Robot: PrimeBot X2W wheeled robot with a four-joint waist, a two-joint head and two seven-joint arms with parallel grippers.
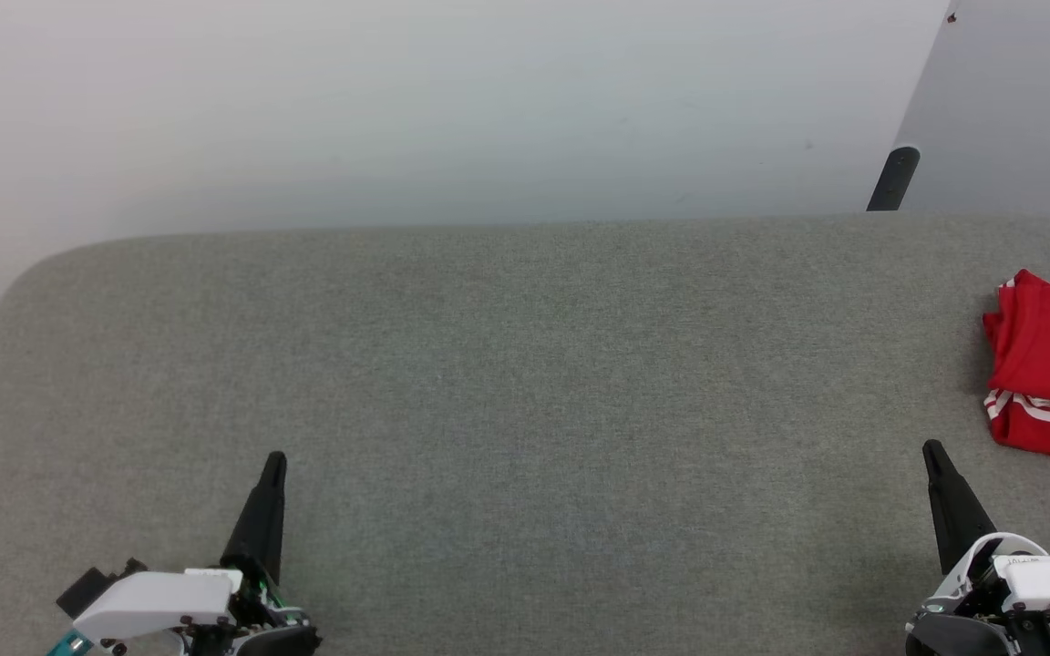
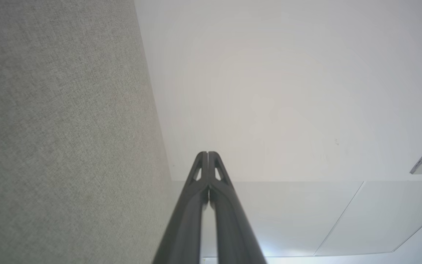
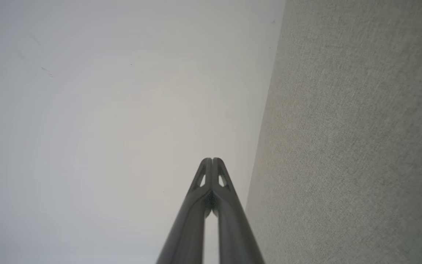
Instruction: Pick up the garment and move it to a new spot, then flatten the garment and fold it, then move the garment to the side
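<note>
Both grippers pressed together and empty, folded T-shirt lying at the right side.

Nearest, at the lower left of the head view, the left gripper (image 1: 275, 461) has its two dark fingers closed tip to tip, pinching nothing; the right gripper (image 1: 934, 450) at the lower right is the same. Both are above the grey fabric surface (image 1: 525, 364). A little farther and to the right of the right gripper, not touching it, the red T-shirt (image 1: 1049, 360) with white stripes lies folded, cut by the picture's edge. Behind stand a pale wall (image 1: 397, 109) and a dark post (image 1: 894, 178).
</note>
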